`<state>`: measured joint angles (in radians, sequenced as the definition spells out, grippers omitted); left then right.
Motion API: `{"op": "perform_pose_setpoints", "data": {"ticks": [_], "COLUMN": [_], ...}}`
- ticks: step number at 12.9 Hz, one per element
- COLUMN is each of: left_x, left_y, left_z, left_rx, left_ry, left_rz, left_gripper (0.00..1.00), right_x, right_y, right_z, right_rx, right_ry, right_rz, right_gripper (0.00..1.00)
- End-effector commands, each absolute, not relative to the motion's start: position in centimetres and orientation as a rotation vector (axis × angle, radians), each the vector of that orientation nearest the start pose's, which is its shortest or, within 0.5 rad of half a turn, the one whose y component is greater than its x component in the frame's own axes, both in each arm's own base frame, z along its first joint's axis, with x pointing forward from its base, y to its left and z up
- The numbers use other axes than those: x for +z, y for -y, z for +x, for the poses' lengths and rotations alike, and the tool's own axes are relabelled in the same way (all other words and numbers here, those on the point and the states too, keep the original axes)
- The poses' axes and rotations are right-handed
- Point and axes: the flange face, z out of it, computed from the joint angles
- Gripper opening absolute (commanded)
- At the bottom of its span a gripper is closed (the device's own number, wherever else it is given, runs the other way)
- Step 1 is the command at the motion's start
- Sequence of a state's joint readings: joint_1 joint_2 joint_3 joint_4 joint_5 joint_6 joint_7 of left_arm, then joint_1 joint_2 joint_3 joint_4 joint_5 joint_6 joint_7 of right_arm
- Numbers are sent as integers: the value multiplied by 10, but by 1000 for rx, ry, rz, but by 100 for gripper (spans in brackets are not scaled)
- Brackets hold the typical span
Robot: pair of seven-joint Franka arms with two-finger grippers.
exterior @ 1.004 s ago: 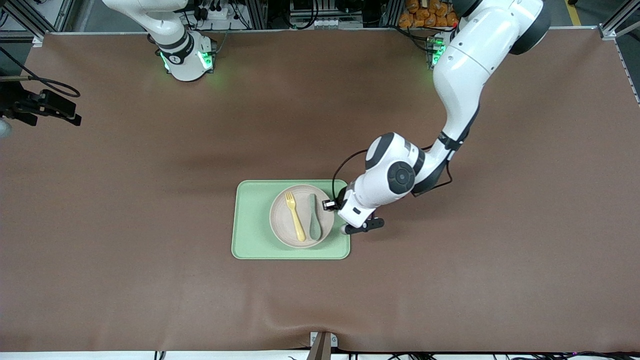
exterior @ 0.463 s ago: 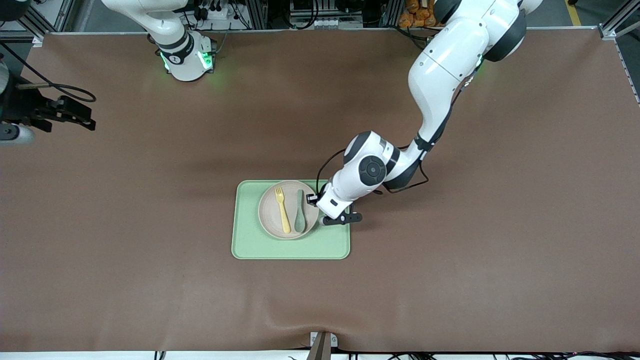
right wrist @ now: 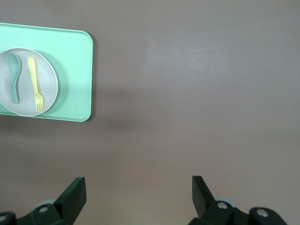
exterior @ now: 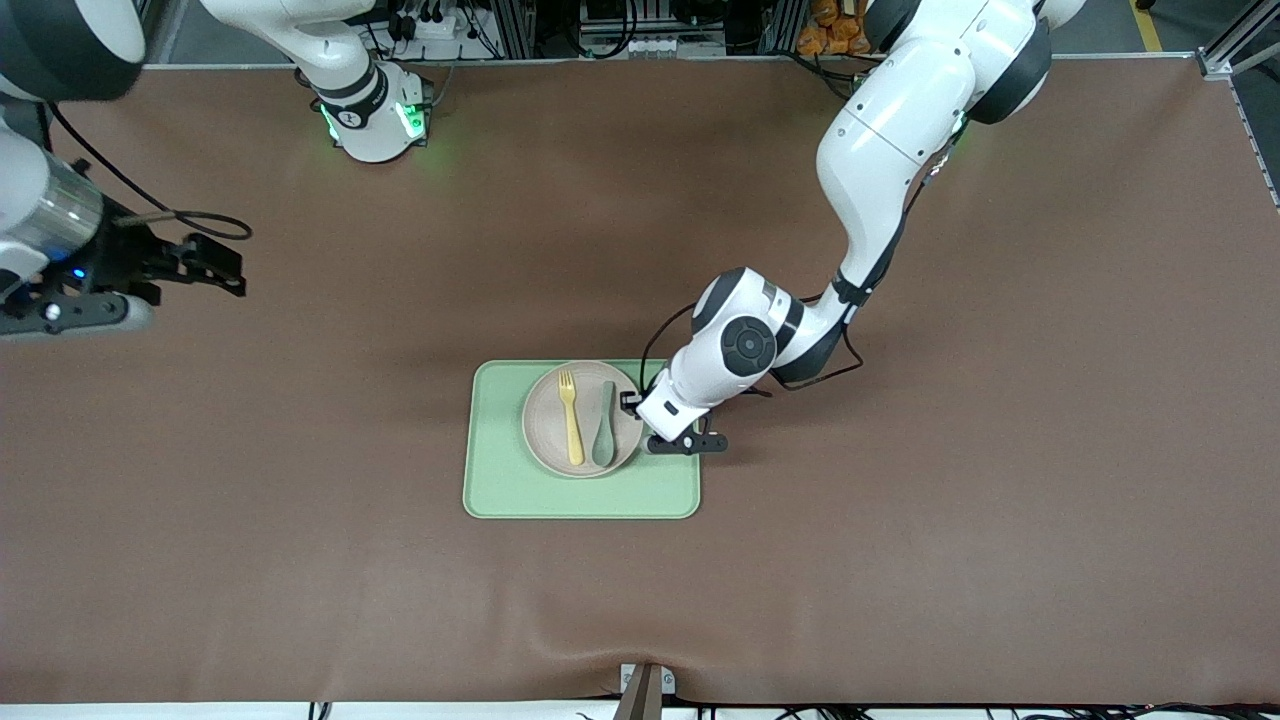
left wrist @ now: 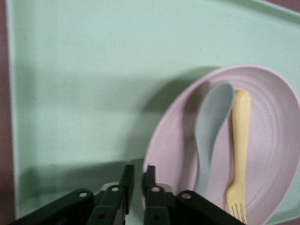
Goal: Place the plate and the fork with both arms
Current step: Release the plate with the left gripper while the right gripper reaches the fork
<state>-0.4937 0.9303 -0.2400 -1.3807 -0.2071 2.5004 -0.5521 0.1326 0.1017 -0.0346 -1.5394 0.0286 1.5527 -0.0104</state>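
The plate [exterior: 583, 418] sits on the green tray [exterior: 500, 480], with the yellow fork [exterior: 570, 415] and a grey-green spoon [exterior: 604, 425] lying side by side in it. The left gripper [left wrist: 137, 185] is down at the plate's rim with its fingers only a tiny bit apart and not clearly pinching it, and the right gripper [right wrist: 136, 193] is moving wide open over bare table, well apart from the tray. The fork looks light, stiff and a bit slippery, so I would pinch it by the middle of its handle.

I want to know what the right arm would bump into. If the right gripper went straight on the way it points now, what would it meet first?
Probably only the bare table. The right gripper, fingers wide apart and empty, looks down on brown tabletop; the tray with the plate lies off to one side of that line.
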Motion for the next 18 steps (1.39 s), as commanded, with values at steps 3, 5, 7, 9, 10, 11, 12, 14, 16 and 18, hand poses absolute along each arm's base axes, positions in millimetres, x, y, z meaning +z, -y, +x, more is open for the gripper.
{"op": "perform_pose_setpoints", "data": {"ticks": [3,5,7,9,10,11,12,14,16,18], "left_x": [216,235,260,287,305,313,330,340,350,350], "left_y": [466,460,444,424,416,402,391,347,308,279], "left_z": [604,609,625,638,642,649,652,671,686,696], "left_rx": [-31,-21,-54,-95,-124,-168,-197,-236,-278,-250], "left_ry": [190,243,313,328,320,296,254,233,203,183], "left_rz": [-3544,-3542,-3523,-3496,-3476,-3437,-3395,-3299,-3244,-3224], "left_gripper": [100,100,100,100,100,100,100,100,100,100], "right_x": [542,509,482,458,442,426,407,372,336,313], "right_y": [-95,-124,-155,-180,-194,-207,-218,-247,-283,-307], "right_z": [602,619,628,632,635,639,644,645,650,646], "right_rx": [152,129,102,121,118,100,86,76,27,-7], "right_ry": [191,236,296,340,357,379,395,451,520,576], "right_rz": [-3020,-3015,-3016,-3014,-3015,-3015,-3017,-3017,-3013,-3012], "right_gripper": [100,100,100,100,100,100,100,100,100,100]}}
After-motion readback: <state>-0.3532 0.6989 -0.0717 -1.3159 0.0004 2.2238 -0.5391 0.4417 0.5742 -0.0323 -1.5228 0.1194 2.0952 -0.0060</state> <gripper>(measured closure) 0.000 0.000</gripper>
